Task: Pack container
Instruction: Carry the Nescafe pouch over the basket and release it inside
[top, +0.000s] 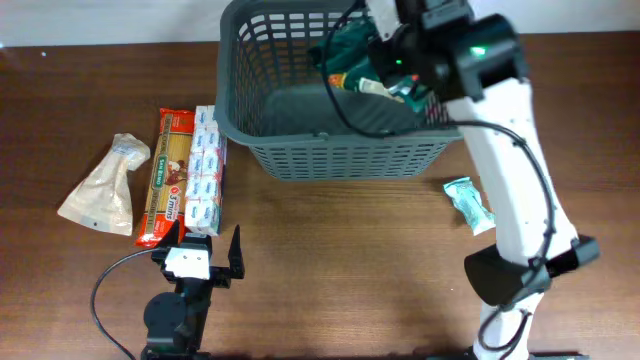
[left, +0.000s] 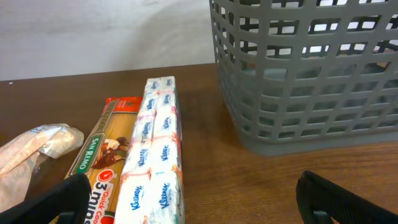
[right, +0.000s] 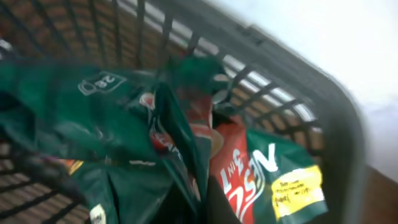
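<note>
- Your left claw (top: 205, 236) (left: 193, 200) is open wide. Its jaws stand far apart and there is nothing between them. It sits low over the brown table (top: 330, 260).
- Just in front of your left claw, a bit to its left, lies a white tissue pack (top: 205, 170) (left: 155, 165). It is long and points away from the claw.
- A red pasta pack (top: 170, 190) (left: 102, 163) lies against the left side of the tissue pack.
- Farther to the left of that claw is a crinkly beige pouch (top: 100, 187) (left: 34, 152), a little apart from the pasta pack.
- The grey basket (top: 340, 155) (left: 298, 93) (right: 339, 130) stands ahead of your left claw and off to its right, well apart from it.
- Your right claw (top: 378, 72) is reached over the rim and is inside the basket, near its far right corner.
- A green packet (top: 345, 50) (right: 106, 118) is right up against your right claw. It has some red on it and a yellow sticker. It is within the basket walls.
- The right claw is nearly shut. The packet fills its camera and hides the jaws, so a hold on it does not show.
- A small teal packet (top: 468, 203) lies on the table well behind the right claw, outside the basket and just beside the white arm (top: 510, 190).
</note>
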